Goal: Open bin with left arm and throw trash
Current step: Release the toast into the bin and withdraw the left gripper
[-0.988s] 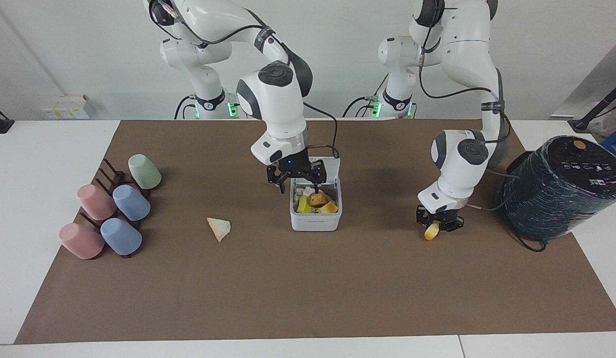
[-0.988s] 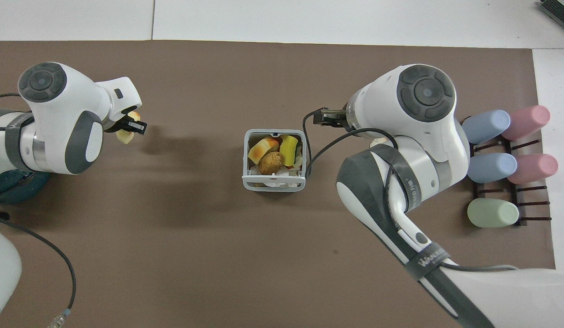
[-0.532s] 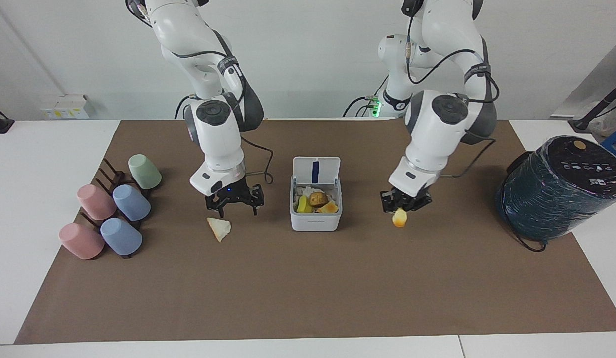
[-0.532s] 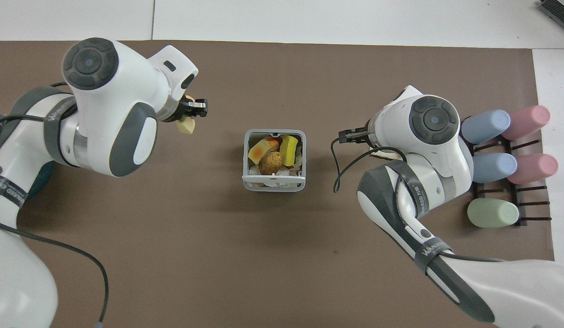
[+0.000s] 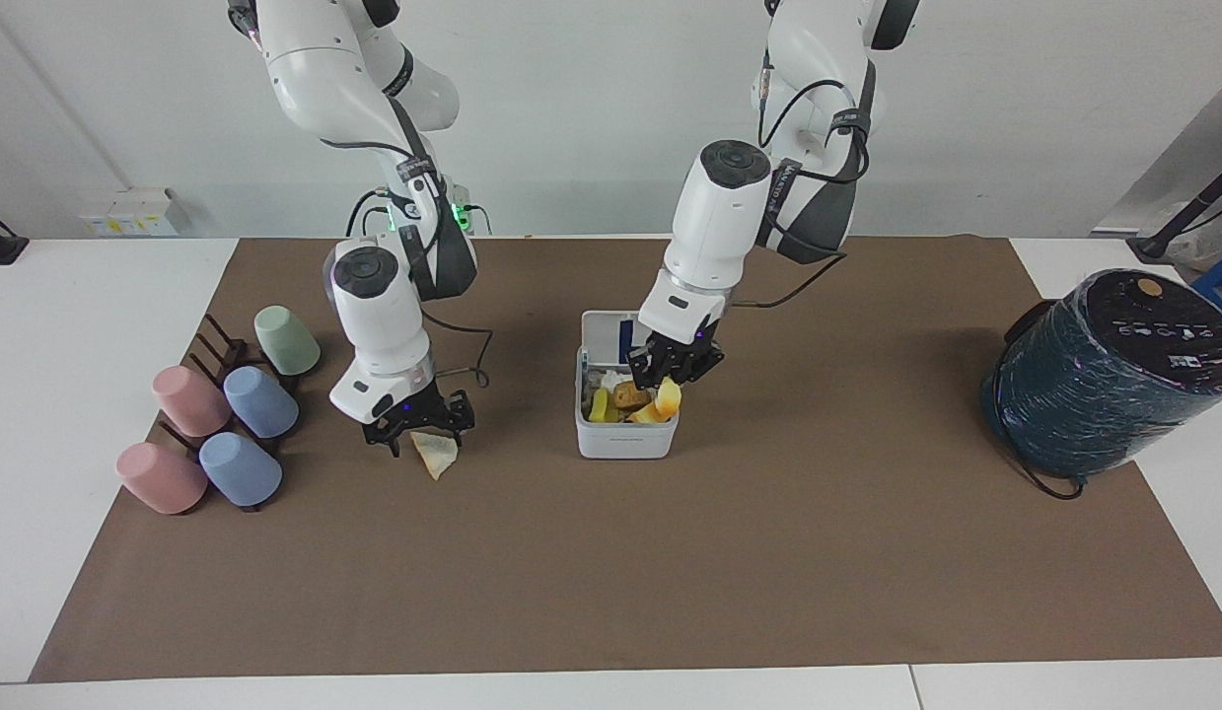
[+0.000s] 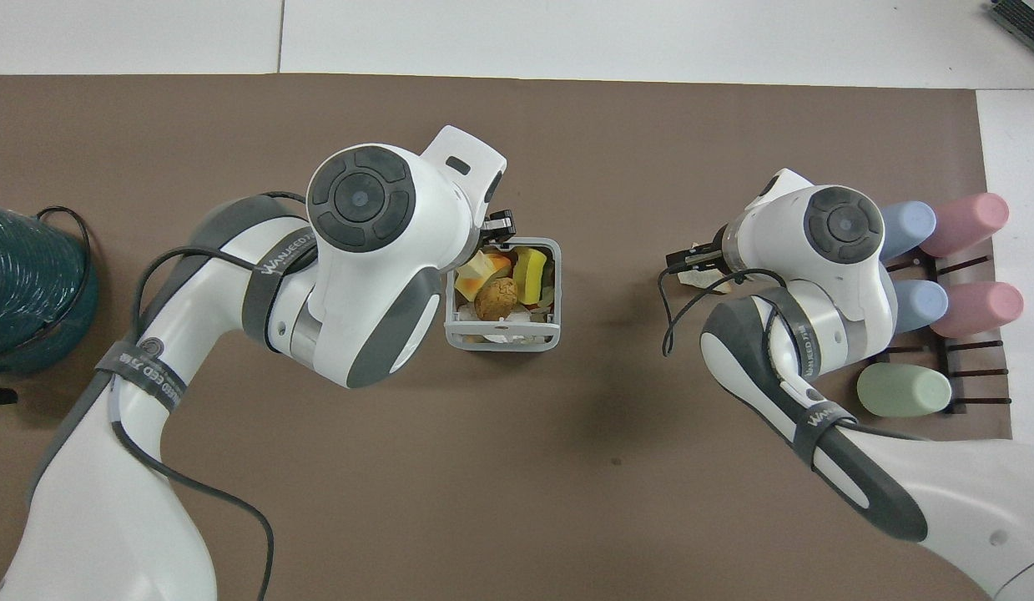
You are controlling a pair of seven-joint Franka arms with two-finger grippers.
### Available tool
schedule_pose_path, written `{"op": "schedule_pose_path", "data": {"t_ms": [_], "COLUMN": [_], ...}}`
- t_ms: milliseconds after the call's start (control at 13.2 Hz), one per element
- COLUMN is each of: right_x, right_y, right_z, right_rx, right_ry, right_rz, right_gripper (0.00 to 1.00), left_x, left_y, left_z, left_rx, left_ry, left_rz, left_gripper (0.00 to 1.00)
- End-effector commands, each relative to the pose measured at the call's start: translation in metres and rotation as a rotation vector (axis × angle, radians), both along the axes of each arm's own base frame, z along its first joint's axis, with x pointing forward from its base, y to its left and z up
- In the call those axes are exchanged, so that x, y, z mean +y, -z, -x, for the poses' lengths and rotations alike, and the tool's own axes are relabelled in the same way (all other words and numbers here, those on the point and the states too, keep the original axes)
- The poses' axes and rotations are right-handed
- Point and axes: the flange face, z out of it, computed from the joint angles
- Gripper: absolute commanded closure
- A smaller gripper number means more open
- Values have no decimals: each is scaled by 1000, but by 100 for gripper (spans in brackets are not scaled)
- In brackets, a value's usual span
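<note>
From my station, working across the facing view, I first see the pastel cups (image 5: 221, 419) lying on their dark rack at the right arm's end of the brown-matted surface (image 5: 611, 572). Next comes the right gripper (image 5: 416, 431), down low at the whitish triangular wedge of trash (image 5: 436, 455); its fingers are spread wide on either side of the wedge's upper end, and I cannot tell whether they touch it. The wedge lies on the mat between the cups and the bin. In the middle of the mat stands the small white square bin (image 5: 625, 439) with its hinged lid (image 5: 603, 338) tipped up on the side nearer the robots, the blue strip on the underside partly hidden by the left arm. Inside I see a golden-brown oval lump (image 6: 496, 298), a yellow piece (image 6: 529, 275) and an orange toast-like slice (image 6: 469, 278). The left gripper (image 5: 674, 378) hangs over the bin's open top, pinched narrow on a yellow-orange piece (image 5: 668, 396) that dangles just above the contents. At the left arm's end sits the big dark teal wrapped cylinder (image 5: 1104, 370).
</note>
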Motion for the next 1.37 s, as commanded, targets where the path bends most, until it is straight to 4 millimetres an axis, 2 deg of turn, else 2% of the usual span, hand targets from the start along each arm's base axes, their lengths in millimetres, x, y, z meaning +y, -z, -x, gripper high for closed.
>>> {"op": "schedule_pose_path", "data": {"t_ms": [0, 152, 228, 304, 380, 456, 684, 760, 912, 988, 1064, 1140, 1292], "right_x": [1, 1, 2, 2, 2, 1, 2, 1, 1, 3, 12, 23, 59], "right_y": [15, 26, 28, 29, 29, 28, 23, 15, -9, -26, -42, -61, -97], "right_z": [1, 2, 1, 2, 2, 2, 1, -1, -6, -9, -11, -15, -20], "right_rx": [4, 24, 26, 29, 32, 30, 31, 21, 13, 1, 5, 4, 2], "right_ry": [-36, -34, -36, -36, -35, -32, -17, -8, 17, 26, 61, 102, 147], "right_rz": [-4, -7, -9, -9, -9, -9, -13, -15, -8, -5, -26, -72, -131], "right_gripper": [7, 13, 25, 52, 84, 100, 100, 100, 100, 100, 100, 100, 100], "left_x": [0, 1, 1, 0, 0, -2, 10, 24, 67, 84, 102, 126, 193], "left_y": [19, 23, 20, 16, 13, 8, -27, -39, -58, -78, -89, -89, -118], "left_z": [18, 21, 20, 19, 17, 15, 4, -3, -18, -26, -30, -34, -37], "left_rx": [40, 50, 48, 45, 46, 50, 107, 123, 181, 188, 209, 242, 248], "left_ry": [-43, -47, -48, -52, -55, -54, -69, -83, -121, -130, -142, -152, -108], "left_rz": [52, 52, 55, 59, 60, 61, 47, 35, 2, 0, -13, -33, -38], "left_gripper": [87, 28, 20, 18, 15, 14, 14, 14, 16, 16, 16, 16, 16]}}
